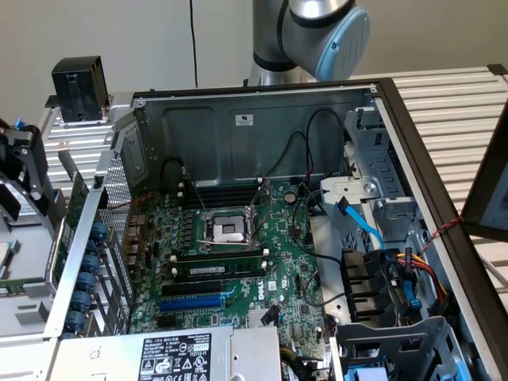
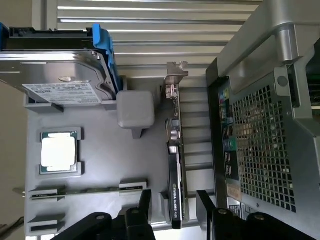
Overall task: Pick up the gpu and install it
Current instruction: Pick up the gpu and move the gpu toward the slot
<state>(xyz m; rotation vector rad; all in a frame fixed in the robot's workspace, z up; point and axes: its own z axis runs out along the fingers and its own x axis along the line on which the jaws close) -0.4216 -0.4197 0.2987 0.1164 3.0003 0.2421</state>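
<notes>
Gripper (image 2: 173,193) jaws apart | gpu (image 2: 175,150) standing between them, untouched

You have the gripper (image 2: 174,195) at the gpu (image 2: 176,165). Its black fingers (image 2: 145,201) are spread apart, with the card's cooler end between them and a visible gap on each side. The gpu stands on edge in a grey tray (image 2: 105,145), and its silver bracket (image 2: 176,75) is at the end far from the fingers. Just beside the card you see the computer case (image 2: 270,130), its perforated panel facing the tray. In the tray, a cpu (image 2: 59,152) lies flat in its recess and a memory stick (image 2: 82,190) sits on edge near it. A hard drive (image 2: 60,75) with blue rails (image 2: 102,55) rests beside a grey block (image 2: 135,111). The slatted desk (image 2: 165,25) shows beyond the tray.
</notes>
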